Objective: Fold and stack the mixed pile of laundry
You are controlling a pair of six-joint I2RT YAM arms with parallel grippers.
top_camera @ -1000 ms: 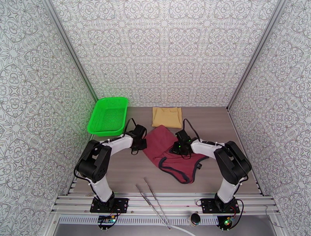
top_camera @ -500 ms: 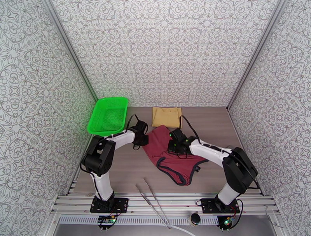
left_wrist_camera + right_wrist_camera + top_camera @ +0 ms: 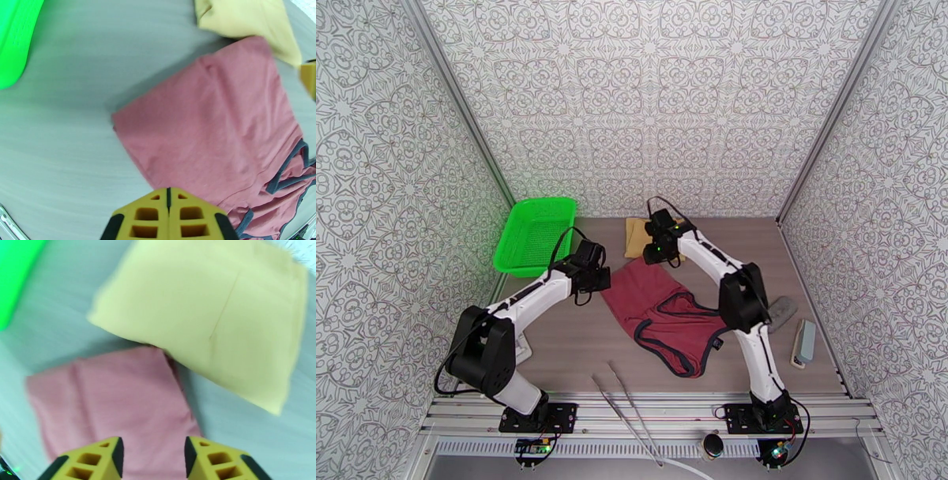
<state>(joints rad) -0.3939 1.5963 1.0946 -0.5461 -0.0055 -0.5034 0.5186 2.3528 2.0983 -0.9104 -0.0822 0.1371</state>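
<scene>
Off to the far left, a green basket (image 3: 536, 235) sits by the wall, well apart from the clothes. Metal tongs (image 3: 628, 410) lie across the near rail, and a grey pad (image 3: 782, 312) and a block (image 3: 804, 341) rest by the right edge. The right arm reaches over the table and hides part of the tan cloth (image 3: 213, 319), a folded rectangle at the far edge whose long side runs across the table. The maroon tank top (image 3: 663, 316) lies mid-table on a diagonal, its plain folded end touching the tan cloth and its navy-trimmed straps pointing near-right. The right gripper (image 3: 152, 445) hovers above where the two meet, jaws apart and empty. The left gripper (image 3: 168, 193) is above the tank top's left edge, pads pressed together on nothing.
</scene>
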